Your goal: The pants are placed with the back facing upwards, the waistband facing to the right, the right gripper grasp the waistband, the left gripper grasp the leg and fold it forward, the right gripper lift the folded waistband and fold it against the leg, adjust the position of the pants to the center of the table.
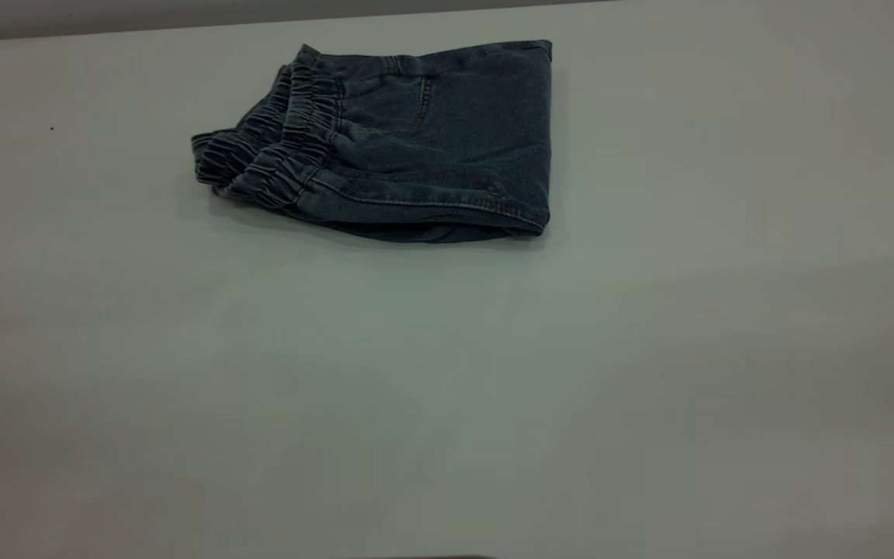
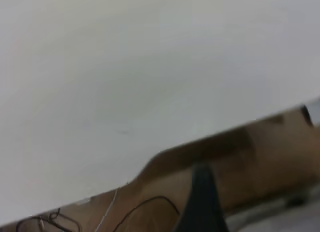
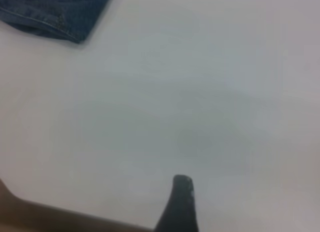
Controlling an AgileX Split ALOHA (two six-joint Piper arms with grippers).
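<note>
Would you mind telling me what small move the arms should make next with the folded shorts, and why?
Probably a nudge toward the table's centre: the shorts lie folded, waistband on top, but near the far edge. Neither arm touches them; the right gripper shows a corner of the denim in its wrist view, so it seems the likelier one to reach over.

Folded denim pants [image 1: 416, 147], waistband [image 1: 276, 155] leftward
</note>
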